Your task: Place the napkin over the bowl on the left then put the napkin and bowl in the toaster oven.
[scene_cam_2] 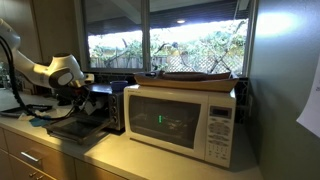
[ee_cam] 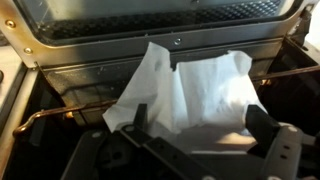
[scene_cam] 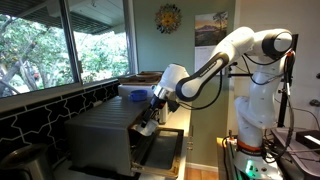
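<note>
At twelve o'clock of the gripper (ee_cam: 198, 128), jaws wide apart, the limp, light napkin (ee_cam: 190, 85) drapes at the toaster oven (ee_cam: 150, 25) mouth, probably best pinched together with the hidden bowl's stiff rim.

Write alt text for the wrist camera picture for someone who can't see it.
A crumpled white napkin lies draped inside the open toaster oven, hiding whatever is beneath it. The gripper frames it from the bottom edge, its dark fingers wide apart; whether they grip anything cannot be told.
</note>
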Robot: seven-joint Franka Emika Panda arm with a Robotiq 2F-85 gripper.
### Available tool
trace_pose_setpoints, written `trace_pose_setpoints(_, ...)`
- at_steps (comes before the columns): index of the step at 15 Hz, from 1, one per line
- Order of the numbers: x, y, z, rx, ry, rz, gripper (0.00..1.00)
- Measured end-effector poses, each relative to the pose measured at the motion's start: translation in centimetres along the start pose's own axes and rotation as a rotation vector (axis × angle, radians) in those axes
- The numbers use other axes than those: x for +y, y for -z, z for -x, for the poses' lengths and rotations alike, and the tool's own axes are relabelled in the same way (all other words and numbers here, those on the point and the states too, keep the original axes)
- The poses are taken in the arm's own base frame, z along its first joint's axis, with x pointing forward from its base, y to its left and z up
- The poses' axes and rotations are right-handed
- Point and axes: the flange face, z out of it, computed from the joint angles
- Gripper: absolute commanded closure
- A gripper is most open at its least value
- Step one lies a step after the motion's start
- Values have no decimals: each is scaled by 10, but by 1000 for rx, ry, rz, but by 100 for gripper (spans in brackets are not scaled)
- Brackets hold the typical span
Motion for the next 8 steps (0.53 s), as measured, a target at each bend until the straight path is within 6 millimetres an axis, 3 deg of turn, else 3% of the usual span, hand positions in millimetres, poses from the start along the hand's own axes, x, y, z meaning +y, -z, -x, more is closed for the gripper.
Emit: trace_pose_setpoints(8, -2, -11, -10, 60, 12, 16, 0)
